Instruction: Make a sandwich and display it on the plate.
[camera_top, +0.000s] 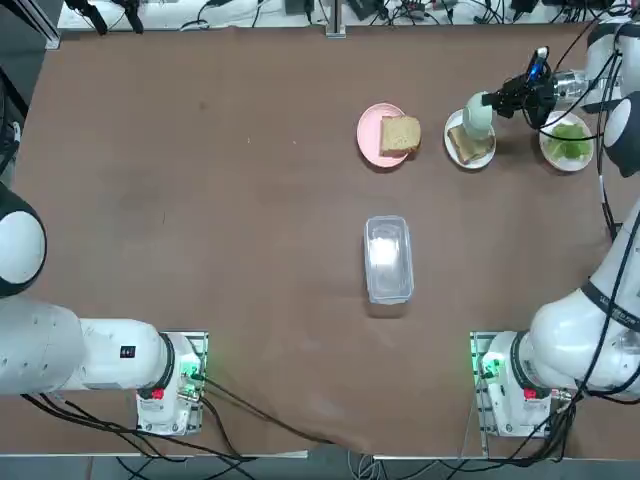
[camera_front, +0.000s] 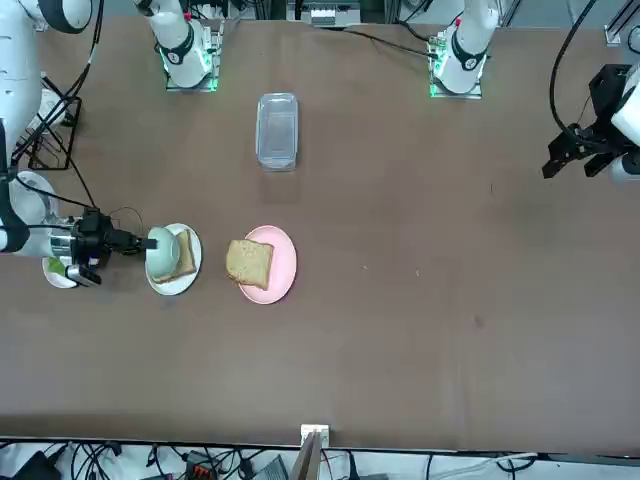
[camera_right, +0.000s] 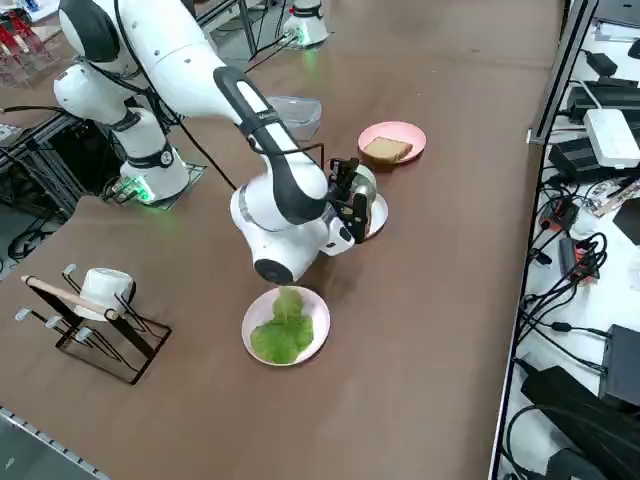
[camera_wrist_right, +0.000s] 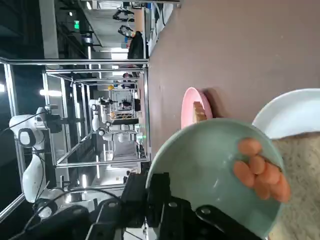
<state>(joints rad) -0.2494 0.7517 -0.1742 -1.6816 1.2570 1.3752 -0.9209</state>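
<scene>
Surface (camera_top: 200, 200): a brown tabletop, seen from above, with three small plates in a row on its far right part.
Right hand (camera_top: 497, 101): clenched on the rim of a pale green bowl (camera_top: 478, 113), holding it tipped on its side over the white plate (camera_top: 470, 152).
Bowl contents: orange-coloured slices lie against the bowl's inner wall, next to the bread below.
White plate: carries one tan bread slice (camera_top: 463, 143), partly covered by the tilted bowl.
Pink plate (camera_top: 375, 135): just left of the white plate, apart from it, holding a second bread slice (camera_top: 400, 134).
Lettuce plate (camera_top: 567, 140): a white plate with green lettuce, right of the bowl, partly under the arm.
Clear container (camera_top: 388, 258): an oblong lidded plastic box, well apart from the plates, nearer the robot.
Sandwich: not yet assembled; bread, orange-coloured slices and lettuce lie separately.
</scene>
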